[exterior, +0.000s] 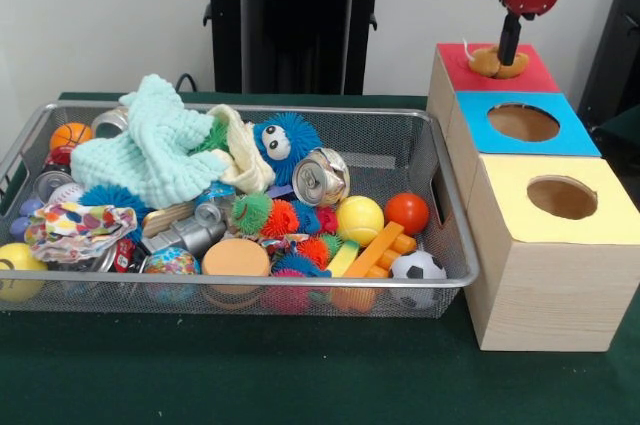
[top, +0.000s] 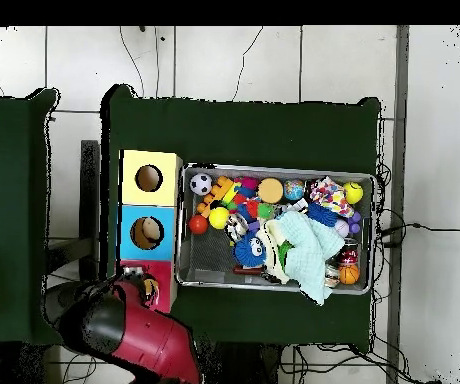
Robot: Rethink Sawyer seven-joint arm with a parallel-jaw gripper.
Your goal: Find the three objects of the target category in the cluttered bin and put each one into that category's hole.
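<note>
Hanging over the red-topped wooden box (exterior: 492, 73) at the far end of the box row, the red and black gripper (exterior: 509, 53) with its dark tip down among tan, rounded lumps (exterior: 498, 64) sitting at that box's hole; whether open or closed, cannot tell, nor whether gripping the lumps. Next along, the blue-topped wooden box (exterior: 523, 123) and the yellow-topped wooden box (exterior: 556, 200), each with a round hole. Beside the boxes, on the dark green tablecloth (exterior: 250, 370), the silver wire-mesh bin (exterior: 398, 155) heaped with clutter: a mint-green knitted cloth (exterior: 150, 150), a blue fuzzy toy with googly eyes (exterior: 284, 143), a crushed silver drink can (exterior: 322, 176), a yellow ball (exterior: 359, 219), a red ball (exterior: 406, 212) and a small black-and-white football (exterior: 417, 269).
</note>
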